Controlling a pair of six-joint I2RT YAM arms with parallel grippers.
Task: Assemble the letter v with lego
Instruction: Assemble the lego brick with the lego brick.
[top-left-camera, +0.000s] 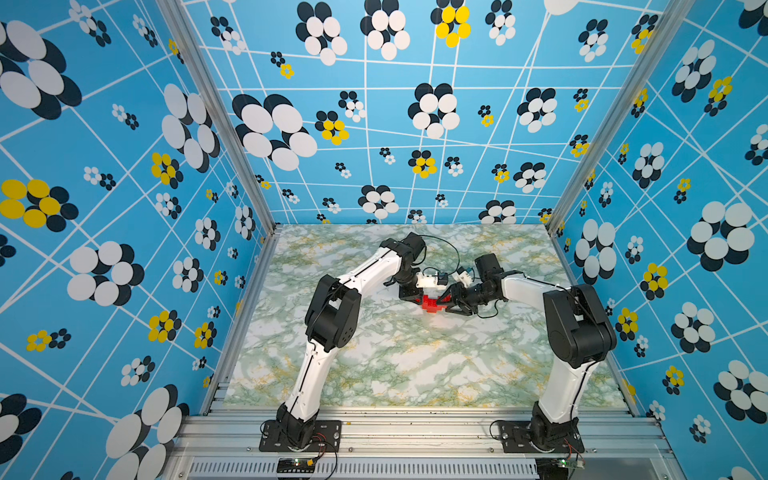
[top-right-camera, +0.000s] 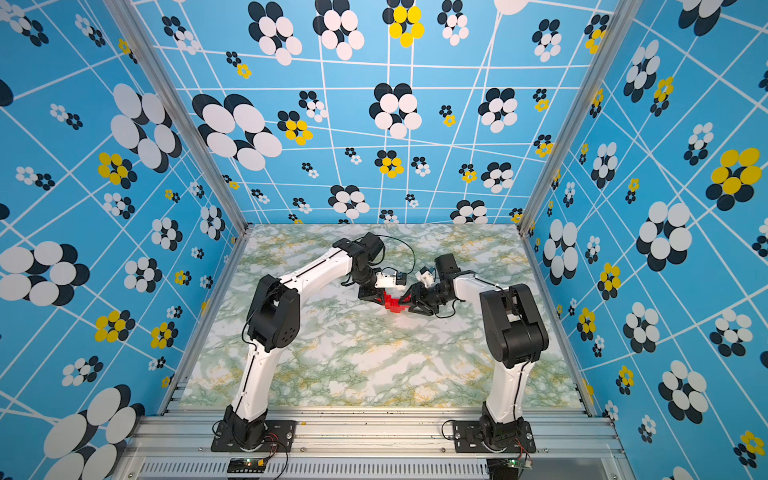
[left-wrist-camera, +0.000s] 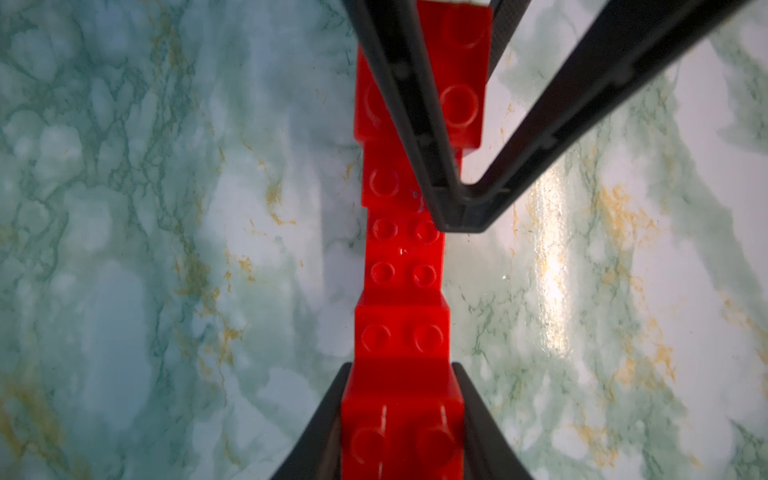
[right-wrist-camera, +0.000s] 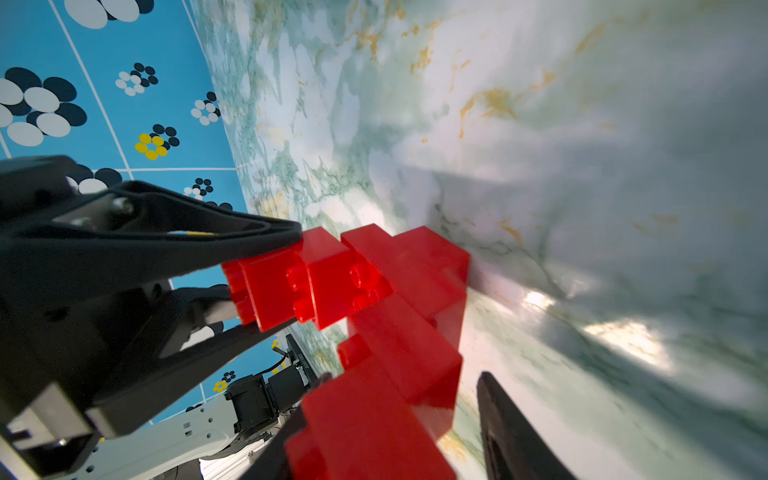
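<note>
Working in from the near edge of the worktop (top-left-camera: 395, 365), the first task thing you meet is the letter v (top-left-camera: 430, 303). It sits past the middle toward the far edge, strung between the two arms in both top views. No loose lego shows elsewhere, so I judge every brick is already joined into it.

Your left gripper (left-wrist-camera: 401, 374) is clamped tight on the flat side walls of one end brick (left-wrist-camera: 401, 436). Your right gripper (right-wrist-camera: 403, 374) straddles the opposite end, with one finger over the top and one on the worktop side. A sliver of gap shows at that lower finger, so I cannot tell whether it is really gripping.

Expect the piece to be light and rigid, with glossy, slippery faces. Its weak points are the stepped joints, which hold only by a narrow overlap of studs, so twisting or pulling the two ends apart could pop a step off. Take hold on the flat side walls close to a joint, squarely, and never across the studs.

No box, tray or bin appears anywhere on the worktop.
</note>
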